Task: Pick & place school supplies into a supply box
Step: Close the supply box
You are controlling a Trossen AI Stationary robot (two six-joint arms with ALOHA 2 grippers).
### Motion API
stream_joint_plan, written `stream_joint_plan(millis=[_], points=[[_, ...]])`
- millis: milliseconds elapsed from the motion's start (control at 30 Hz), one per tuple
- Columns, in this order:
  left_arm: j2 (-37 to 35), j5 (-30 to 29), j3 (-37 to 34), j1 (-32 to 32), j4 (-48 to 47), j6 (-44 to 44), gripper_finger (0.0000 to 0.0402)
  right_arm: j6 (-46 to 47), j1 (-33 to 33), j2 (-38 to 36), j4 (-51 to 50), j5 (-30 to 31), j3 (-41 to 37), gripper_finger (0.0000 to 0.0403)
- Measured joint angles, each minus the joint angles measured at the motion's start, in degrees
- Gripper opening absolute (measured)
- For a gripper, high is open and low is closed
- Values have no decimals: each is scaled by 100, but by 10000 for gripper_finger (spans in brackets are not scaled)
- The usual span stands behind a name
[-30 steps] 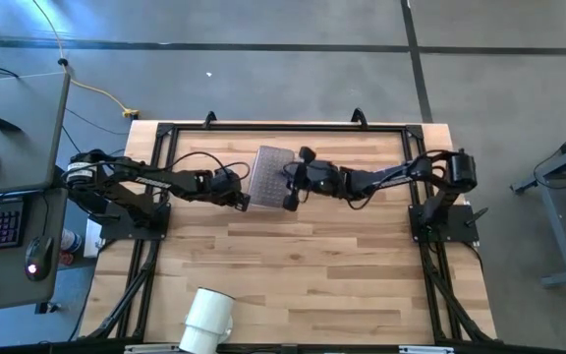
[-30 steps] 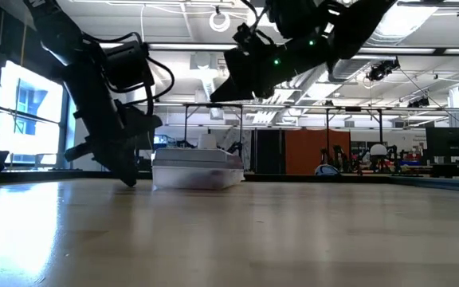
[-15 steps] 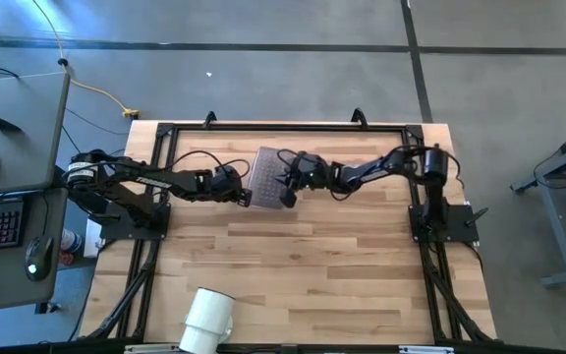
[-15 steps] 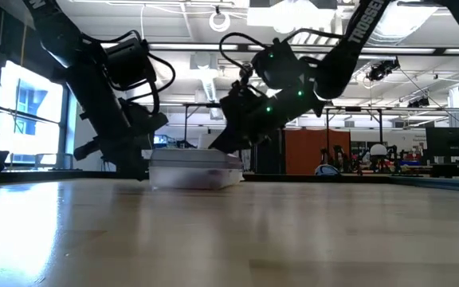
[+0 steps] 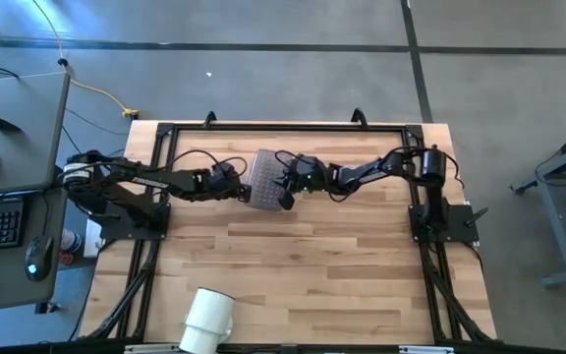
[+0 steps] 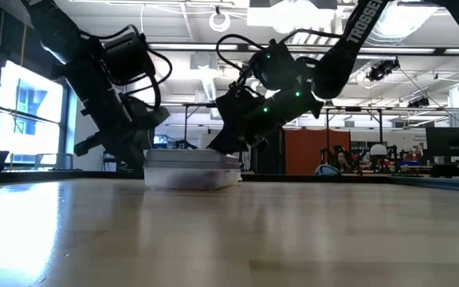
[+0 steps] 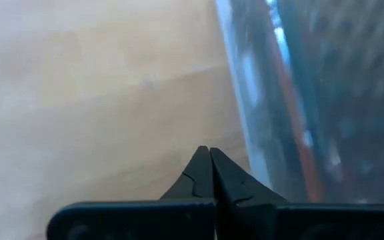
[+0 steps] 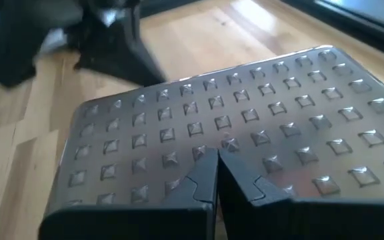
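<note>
The supply box (image 5: 268, 177) stands on the table's far middle with its studded grey lid (image 8: 245, 113) closed. Blurred orange and dark shapes show through its clear side wall (image 7: 272, 113); no supplies lie outside it. My right gripper (image 8: 216, 159) is shut and comes slanting down from the right onto the lid; in the high view it sits at the box's near right part (image 5: 285, 193). My left gripper (image 7: 210, 155) is shut and low at the box's left side (image 5: 245, 194), its tips just beside the wall. My right gripper rests its shut fingertips (image 8: 205, 163) on the lid's studded top, slanting down from the table's right; the box stands flat on the table. My left gripper is by the box's left wall near the table top; I cannot tell whether it touches it.
A white cylindrical cup (image 5: 207, 317) lies on its side at the table's near edge, left of centre. Black frame rails (image 5: 263, 126) run along the far edge and both sides. Bare wood (image 5: 303, 265) spreads between box and cup.
My right gripper has come down from above the box's right end onto its lid. My left gripper has moved in close against the box's left side. The box has shifted slightly toward the table's left.
</note>
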Motion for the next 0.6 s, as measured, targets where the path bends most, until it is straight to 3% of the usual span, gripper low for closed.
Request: stream_joint_plan(millis=[233, 333, 467, 600], points=[[-828, -275, 4, 0, 210, 295, 13, 59, 340, -29, -106, 33, -4, 0], [-1042, 177, 9, -29, 747, 722, 12, 52, 457, -108, 24, -48, -37, 0], [-968, 751, 12, -180, 1296, 1009, 25, 8, 531, -377, 147, -43, -72, 0], [-578, 557, 10, -443, 1232, 819, 37, -200, 597, -756, -73, 204, -90, 0]])
